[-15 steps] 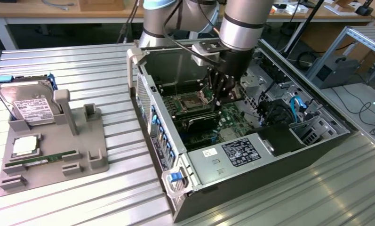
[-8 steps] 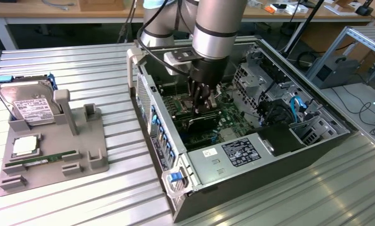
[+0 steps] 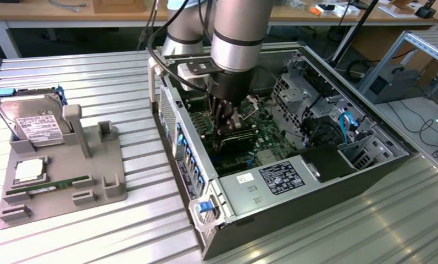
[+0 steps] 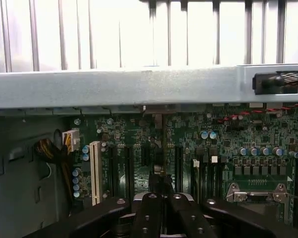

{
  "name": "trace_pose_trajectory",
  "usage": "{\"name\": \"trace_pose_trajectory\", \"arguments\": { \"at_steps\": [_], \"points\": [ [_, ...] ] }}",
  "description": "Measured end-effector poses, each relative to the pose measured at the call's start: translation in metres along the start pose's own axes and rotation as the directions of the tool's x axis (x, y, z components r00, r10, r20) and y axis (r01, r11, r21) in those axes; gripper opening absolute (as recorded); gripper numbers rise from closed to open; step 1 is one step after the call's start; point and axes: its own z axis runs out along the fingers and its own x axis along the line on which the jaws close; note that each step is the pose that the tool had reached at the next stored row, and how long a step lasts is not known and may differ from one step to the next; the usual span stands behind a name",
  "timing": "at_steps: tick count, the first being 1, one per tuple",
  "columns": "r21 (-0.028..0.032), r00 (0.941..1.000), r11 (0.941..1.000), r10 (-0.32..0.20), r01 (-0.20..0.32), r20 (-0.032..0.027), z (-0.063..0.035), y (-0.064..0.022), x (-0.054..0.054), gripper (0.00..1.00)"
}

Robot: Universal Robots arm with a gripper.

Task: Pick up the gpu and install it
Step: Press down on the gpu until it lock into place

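The claw [image 3: 229, 124] is down inside the open computer case [image 3: 365, 165], shut on nothing above the graphics card [image 3: 236, 140], which stands on edge in its motherboard [image 4: 228, 144] slot. Best bet here, I reckon: keep the card square to its slot and press straight down, no twisting. Over on the grey holder [image 3: 94, 165] on the surface [image 3: 79, 71] there's a hard drive [image 3: 35, 124], a memory stick [image 3: 50, 187] and what looks like a processor chip [image 3: 29, 170].
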Motion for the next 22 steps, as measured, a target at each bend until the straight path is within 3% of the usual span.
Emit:
{"name": "trace_pose_trajectory", "arguments": {
  "at_steps": [2,7,10,13,22],
  "points": [
    [-0.0002,1.0,1.0,0.001,-0.001,-0.0003,0.0009,0.0042,-0.002,0.13],
    [-0.0003,1.0,1.0,0.002,-0.002,-0.0005,0.0039,0.0053,-0.006,0.13],
    [-0.0003,1.0,1.0,0.004,-0.004,-0.0002,0.0044,0.0098,-0.015,0.13],
    [-0.0004,1.0,1.0,0.004,-0.004,-0.0002,0.0068,0.017,-0.015,0.13],
    [-0.0003,1.0,1.0,0.004,-0.004,-0.0002,0.0123,0.0197,-0.014,0.13]
  ]
}}
